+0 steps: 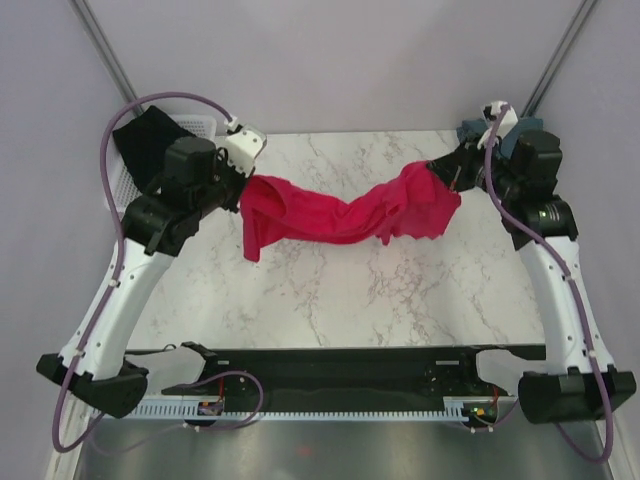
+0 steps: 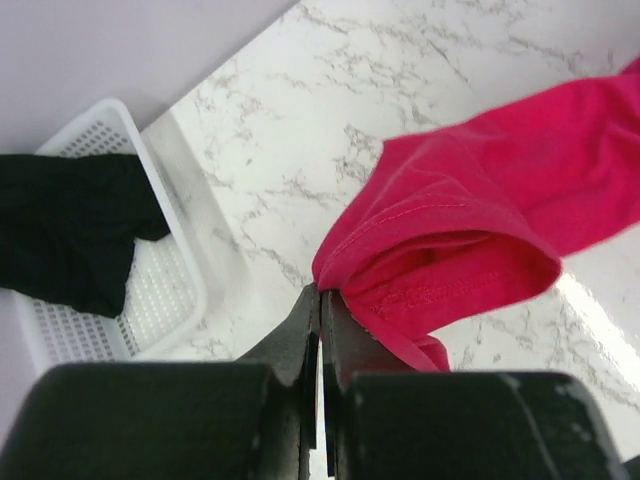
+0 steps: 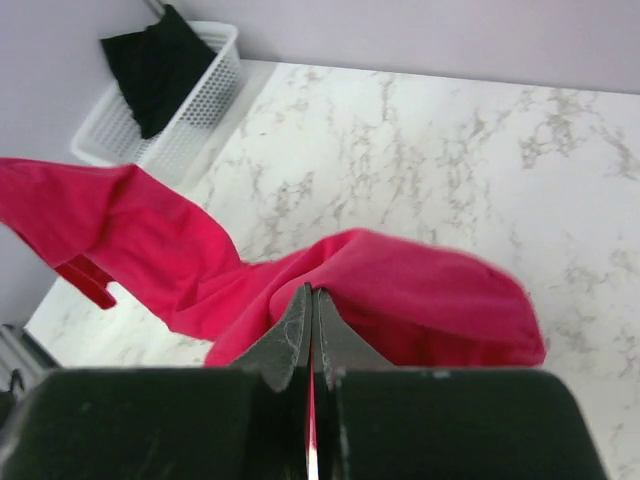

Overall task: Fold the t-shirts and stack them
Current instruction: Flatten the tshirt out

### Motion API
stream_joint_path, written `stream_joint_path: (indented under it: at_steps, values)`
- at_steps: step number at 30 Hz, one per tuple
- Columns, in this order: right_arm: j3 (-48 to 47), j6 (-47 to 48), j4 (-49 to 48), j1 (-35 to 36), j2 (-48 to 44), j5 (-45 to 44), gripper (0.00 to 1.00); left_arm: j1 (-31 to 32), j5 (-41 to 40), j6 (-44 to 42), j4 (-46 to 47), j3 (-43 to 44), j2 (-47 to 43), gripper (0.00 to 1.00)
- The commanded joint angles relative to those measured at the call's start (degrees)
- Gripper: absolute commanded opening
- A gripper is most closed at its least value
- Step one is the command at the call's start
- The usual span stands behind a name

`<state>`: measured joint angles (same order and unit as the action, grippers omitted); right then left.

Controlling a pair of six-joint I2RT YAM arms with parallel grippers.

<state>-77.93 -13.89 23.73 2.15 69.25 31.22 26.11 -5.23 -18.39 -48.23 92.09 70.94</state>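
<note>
The left jaws and right jaws are each pinched tight on an end of the red t-shirt, strung between them over the table. The black t-shirt drapes the white basket (far left corner), beside the left arm.

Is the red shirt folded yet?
Not folded. The red shirt sags bunched between the left gripper and right gripper, each pinching one end.

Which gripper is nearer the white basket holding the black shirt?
Left. The left gripper, shut on one end of the red t-shirt, is just beside the basket; the right gripper, shut on the other end, is across the table.
</note>
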Motion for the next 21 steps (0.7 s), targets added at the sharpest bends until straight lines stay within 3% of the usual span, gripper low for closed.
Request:
stream_joint_path:
  at_steps: [1,6,10,16,17,18,21]
  values:
    - [5.93,-5.43,4.58,-1.87,-1.14,2.44,0.00,-0.79,0.14,2.04,-1.52,-6.57,-1.60,0.02]
    - [8.49,-6.85,2.82,-3.47,7.72,5.60,0.00,-1.76,4.88,5.64,-1.71,-13.50,6.13,0.02]
    - [9.38,-5.19,-0.43,-3.30,18.00,2.79,0.00,-5.62,6.47,6.79,0.33,-18.09,13.51,0.02]
    - [-0.01,-2.81,-2.54,-3.38,33.04,0.42,0.04,-11.16,6.12,8.72,3.67,-9.58,31.08,0.03]
    - [-1.68,-1.94,-1.93,-3.38,34.44,1.55,0.21,-11.60,5.42,8.29,3.49,-6.26,32.67,0.08]
    - [-5.18,-0.89,-0.80,-3.47,36.55,2.87,0.28,-11.87,3.84,7.59,3.40,-4.75,35.21,0.29]
    - [-8.89,2.63,4.65,-3.73,38.58,4.53,0.36,-11.96,2.16,6.53,3.14,-0.26,36.90,0.41]
